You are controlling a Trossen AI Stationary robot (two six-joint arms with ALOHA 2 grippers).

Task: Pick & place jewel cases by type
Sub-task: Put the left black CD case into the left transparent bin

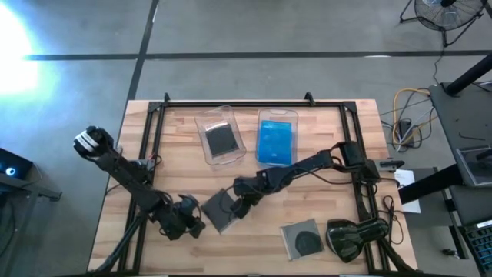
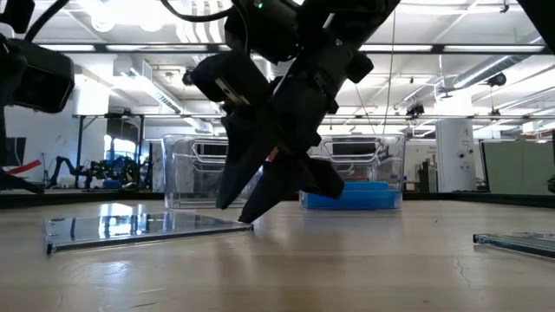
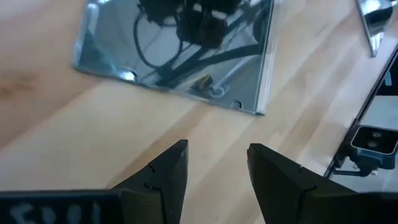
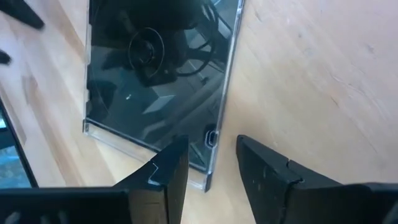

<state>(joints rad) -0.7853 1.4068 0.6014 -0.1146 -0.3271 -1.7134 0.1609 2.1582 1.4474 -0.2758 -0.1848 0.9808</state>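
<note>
A dark grey jewel case (image 1: 219, 209) lies flat on the table between my two grippers; it also shows in the low view as the shiny case (image 2: 147, 227) on the left. My right gripper (image 1: 237, 206) is partly closed and points down at the case's right edge (image 4: 214, 134), with one finger on either side of that edge. My left gripper (image 1: 196, 223) is open and hovers just left of the case (image 3: 180, 56), apart from it. A second dark case (image 1: 301, 238) lies flat near the table's near edge. My right gripper (image 4: 211, 155) stands with its partly closed fingers astride the dark case's right edge near a corner, coming slanting down from the table's right. I cannot tell whether a fingertip (image 2: 247, 217) touches the case, which lies flat on the table.
Two clear bins stand at the far middle: the left bin (image 1: 207, 150) holds a dark case, the right bin (image 1: 292, 123) holds blue cases (image 1: 275, 142). A bulky black curved device (image 1: 354, 237) sits at the near right corner. Bare wood (image 1: 330, 200) lies between.
</note>
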